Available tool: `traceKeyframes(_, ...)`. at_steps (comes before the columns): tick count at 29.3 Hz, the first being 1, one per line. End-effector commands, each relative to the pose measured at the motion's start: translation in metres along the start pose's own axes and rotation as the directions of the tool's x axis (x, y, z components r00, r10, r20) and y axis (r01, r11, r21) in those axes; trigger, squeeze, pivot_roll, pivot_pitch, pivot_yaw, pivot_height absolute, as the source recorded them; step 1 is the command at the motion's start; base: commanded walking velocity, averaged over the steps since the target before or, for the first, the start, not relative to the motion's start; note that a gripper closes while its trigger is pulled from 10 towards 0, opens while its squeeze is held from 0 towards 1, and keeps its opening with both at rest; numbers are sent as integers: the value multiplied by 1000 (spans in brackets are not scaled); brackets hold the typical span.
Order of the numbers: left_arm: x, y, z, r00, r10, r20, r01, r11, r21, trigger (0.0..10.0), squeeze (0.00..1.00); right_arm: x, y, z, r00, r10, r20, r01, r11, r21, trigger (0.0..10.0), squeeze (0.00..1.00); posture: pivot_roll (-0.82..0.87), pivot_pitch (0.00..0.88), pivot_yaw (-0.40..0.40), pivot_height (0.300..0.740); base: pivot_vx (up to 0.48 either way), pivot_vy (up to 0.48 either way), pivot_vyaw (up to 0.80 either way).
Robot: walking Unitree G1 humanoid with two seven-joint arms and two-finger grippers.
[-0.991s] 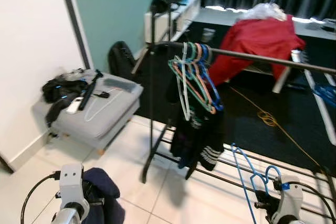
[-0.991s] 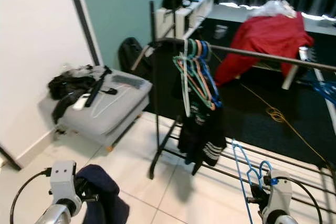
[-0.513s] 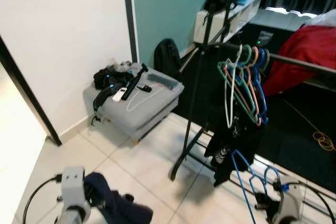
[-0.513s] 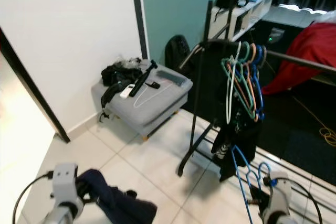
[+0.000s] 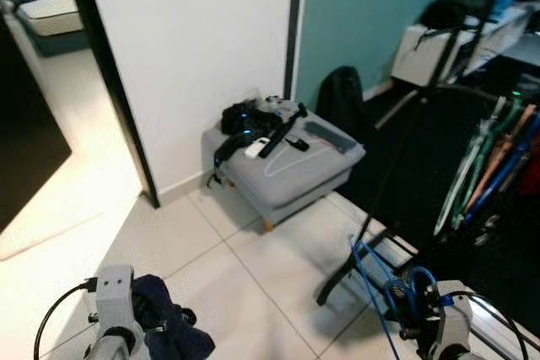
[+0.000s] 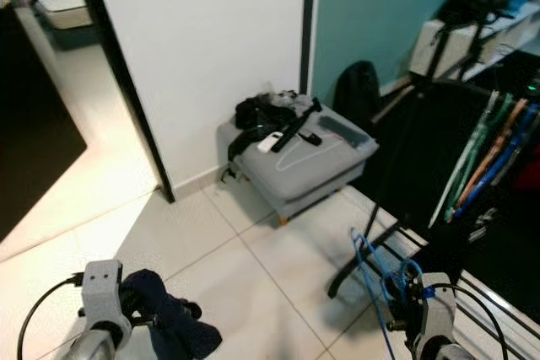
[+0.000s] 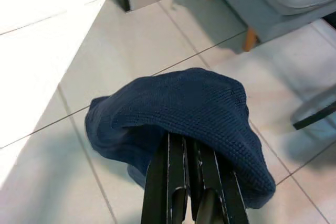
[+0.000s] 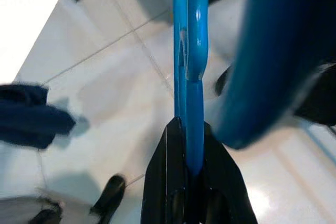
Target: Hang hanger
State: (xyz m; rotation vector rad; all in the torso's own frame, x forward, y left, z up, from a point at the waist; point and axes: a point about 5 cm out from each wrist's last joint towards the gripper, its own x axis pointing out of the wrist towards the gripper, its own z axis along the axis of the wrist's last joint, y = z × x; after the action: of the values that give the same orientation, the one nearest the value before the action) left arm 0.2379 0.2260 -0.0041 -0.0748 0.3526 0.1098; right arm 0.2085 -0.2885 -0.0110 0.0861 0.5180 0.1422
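- Two loads are in hand and neither is placed, so I'd say the hanging itself is all left to do.
- At seven o'clock the left end effector (image 7: 191, 182) is clamped on a navy knit garment (image 7: 184, 114), soft and ribbed, drooping over the glossy tiled floor (image 5: 211, 267).
- At twelve o'clock sits a grey padded ottoman (image 5: 291, 174).
- At five o'clock the right end effector (image 8: 189, 174) pinches the blue hanger (image 5: 380, 280), thin smooth plastic.
- At three o'clock stands the dark metal clothes rack (image 5: 405, 166) with coloured hangers (image 5: 494, 170).
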Motion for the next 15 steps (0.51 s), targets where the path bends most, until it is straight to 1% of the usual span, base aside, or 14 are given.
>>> traceKeyframes(1, 0, 2, -1, 1000, -1, 2, 1, 1000, 3, 10000, 0, -1, 2, -7, 999, 24, -35, -25, 1000, -4, 10000, 0, -22, 80, -24, 740, 0, 0, 763)
traceKeyframes(15, 0, 3, -1, 1000, -2, 2, 2, 1000, 1, 10000, 0, -2, 3, -8, 998, 46, -48, -46, 999, -10, 10000, 0, -21, 85, -25, 740, 0, 0, 763)
